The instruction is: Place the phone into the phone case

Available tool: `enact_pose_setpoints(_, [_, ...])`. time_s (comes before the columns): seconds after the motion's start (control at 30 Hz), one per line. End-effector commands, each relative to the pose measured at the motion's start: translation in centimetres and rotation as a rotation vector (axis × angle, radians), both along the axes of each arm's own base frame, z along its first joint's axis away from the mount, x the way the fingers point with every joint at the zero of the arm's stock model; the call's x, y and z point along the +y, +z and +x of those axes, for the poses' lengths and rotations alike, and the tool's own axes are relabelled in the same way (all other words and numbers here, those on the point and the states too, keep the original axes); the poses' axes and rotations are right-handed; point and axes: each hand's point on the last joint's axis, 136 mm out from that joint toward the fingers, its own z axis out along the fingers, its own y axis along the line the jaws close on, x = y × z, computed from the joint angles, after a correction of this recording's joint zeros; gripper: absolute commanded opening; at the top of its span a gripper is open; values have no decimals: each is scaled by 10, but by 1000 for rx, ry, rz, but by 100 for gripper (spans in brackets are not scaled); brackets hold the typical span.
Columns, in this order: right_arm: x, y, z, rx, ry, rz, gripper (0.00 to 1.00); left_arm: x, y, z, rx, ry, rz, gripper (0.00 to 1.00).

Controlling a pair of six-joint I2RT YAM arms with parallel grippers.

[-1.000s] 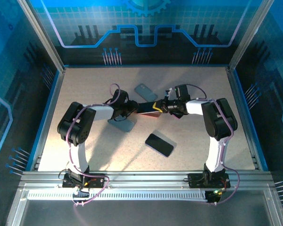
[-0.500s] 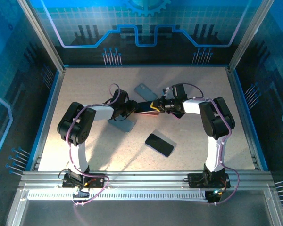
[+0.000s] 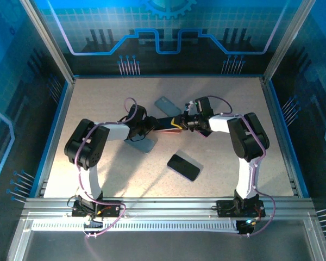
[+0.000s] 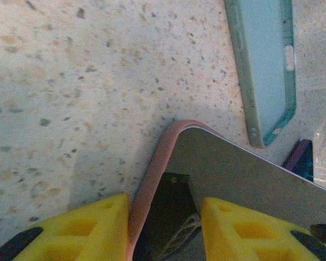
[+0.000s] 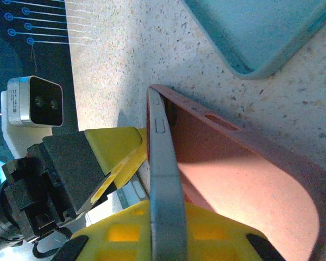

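Speckled beige table inside a blue-walled booth lies under both my arms, and the work is happening above its middle, where my two claws meet. My left claw is partly open around the rounded end of the pink case, its yellow fingers on either side of the rim. My right claw is pinched nearly shut on the thin grey phone, gripping it across its thickness. I judge the task about halfway done. In the left wrist view one corner of the phone sits tucked inside the case's curved lip. In the right wrist view the case peels away from the phone in a wedge, so the far end is not seated. What I think is left is to press the two flat together until the rim snaps round every edge. The phone's long axis runs roughly left to right between my claws in the overhead view, one end pointing into my left claw. It is turned so that its buttoned side edge faces my right wrist camera. A teal case lies on the table just beyond, and a black phone rests nearer my bases, both apart from the pair I am working on.
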Motion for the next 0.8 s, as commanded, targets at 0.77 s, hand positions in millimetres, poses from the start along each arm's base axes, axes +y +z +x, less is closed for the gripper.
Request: enact_pose_setpoints(0.77, [27,-42,-40,123,67,-168,28,10,15,-21,-9,-41,66,37])
